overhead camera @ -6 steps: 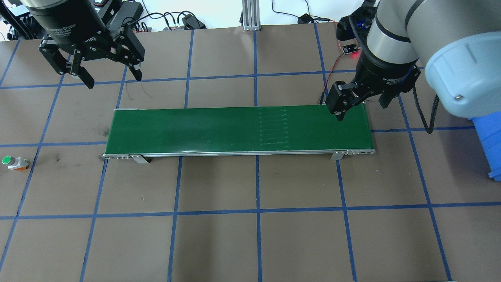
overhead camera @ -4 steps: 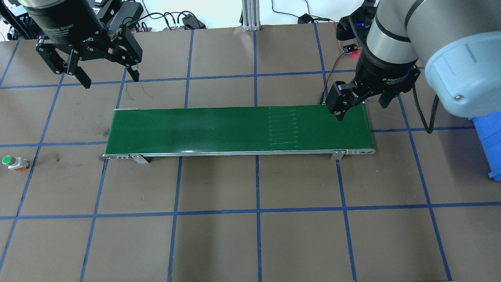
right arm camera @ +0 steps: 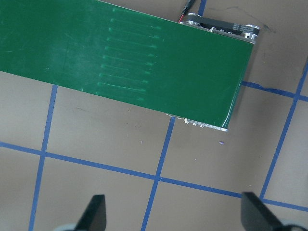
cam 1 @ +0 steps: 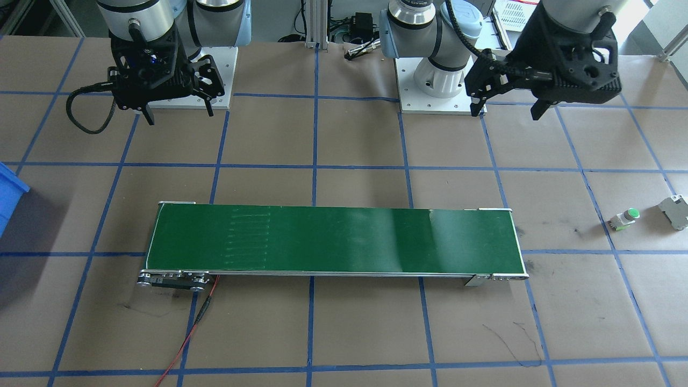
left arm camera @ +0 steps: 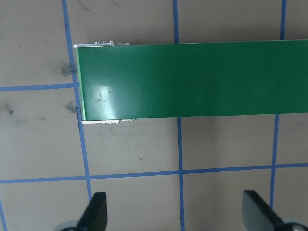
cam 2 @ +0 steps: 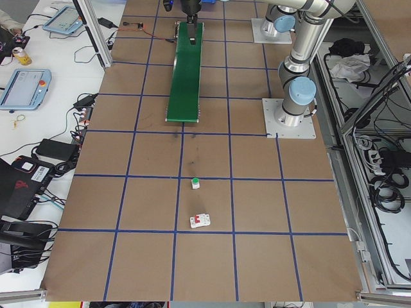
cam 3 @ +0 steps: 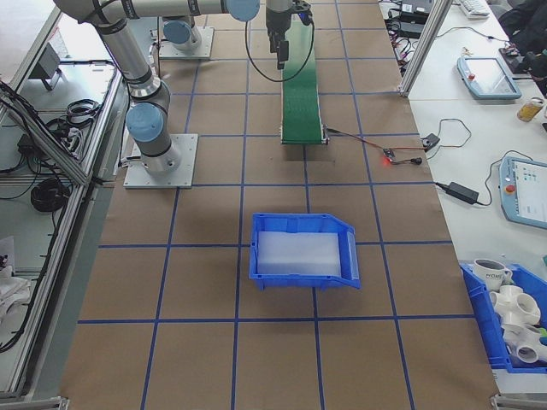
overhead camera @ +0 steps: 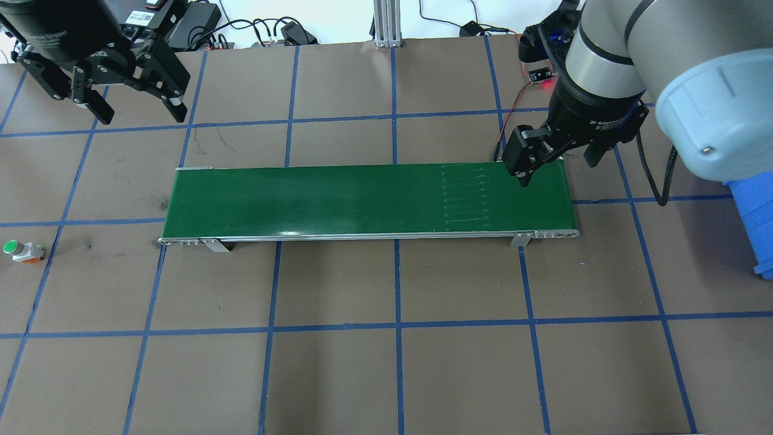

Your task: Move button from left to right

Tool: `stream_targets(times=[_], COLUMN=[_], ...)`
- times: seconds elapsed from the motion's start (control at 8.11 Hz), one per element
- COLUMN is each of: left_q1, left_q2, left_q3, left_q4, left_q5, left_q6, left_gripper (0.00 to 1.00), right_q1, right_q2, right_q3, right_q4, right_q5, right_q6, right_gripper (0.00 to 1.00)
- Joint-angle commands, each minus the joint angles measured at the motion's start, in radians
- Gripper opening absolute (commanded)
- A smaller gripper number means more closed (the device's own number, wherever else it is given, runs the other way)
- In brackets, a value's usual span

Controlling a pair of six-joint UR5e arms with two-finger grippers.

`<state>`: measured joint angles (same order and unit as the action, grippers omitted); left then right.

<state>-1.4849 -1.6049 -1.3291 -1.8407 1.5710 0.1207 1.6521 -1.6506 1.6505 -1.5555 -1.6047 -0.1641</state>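
The button (overhead camera: 13,249), green cap on a white body, lies on the brown table near its left edge, left of the green belt (overhead camera: 362,199); it also shows in the front view (cam 1: 624,219) and the left side view (cam 2: 195,183). My left gripper (overhead camera: 140,113) hangs open and empty high over the table's far left, well behind the button and apart from it; its wrist view shows the belt's left end (left arm camera: 144,82) between spread fingers (left arm camera: 96,214). My right gripper (overhead camera: 557,170) stands open and empty over the belt's right end.
A grey blocky part (cam 1: 674,211) lies just beyond the button towards the table's end. A blue bin (overhead camera: 758,211) stands at the right end of the table. A red wire (cam 1: 188,333) runs from the belt's motor end. Cables and boxes line the far edge.
My left gripper has moved left and a little towards the far edge, still open. The streak marks on the belt have shifted right. The right gripper and the button have not moved.
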Motion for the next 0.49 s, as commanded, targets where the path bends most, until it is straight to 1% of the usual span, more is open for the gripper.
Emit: stream_targets(times=[0.0, 0.12, 0.25, 0.37], left_q1=[0.131, 0.225, 0.333, 0.454], left_q2=[0.028, 0.026, 0.023, -0.004], left_q3=[-0.01, -0.013, -0.015, -0.015], left_q4=[0.006, 0.004, 0.003, 0.004], left_q5=[0.009, 0.0, -0.006, 0.004], left_q6=[0.107, 0.31, 0.447, 0.57], left_gripper=[1.0, 1.0, 1.0, 1.0], right_q1=[0.0, 0.0, 0.0, 0.0], right_q2=[0.0, 0.0, 0.0, 0.0], right_q3=[0.0, 0.0, 0.0, 0.0], right_q4=[0.0, 0.0, 0.0, 0.0], right_q5=[0.0, 0.0, 0.0, 0.0], right_q6=[0.0, 0.0, 0.0, 0.0], right_gripper=[1.0, 1.0, 1.0, 1.0])
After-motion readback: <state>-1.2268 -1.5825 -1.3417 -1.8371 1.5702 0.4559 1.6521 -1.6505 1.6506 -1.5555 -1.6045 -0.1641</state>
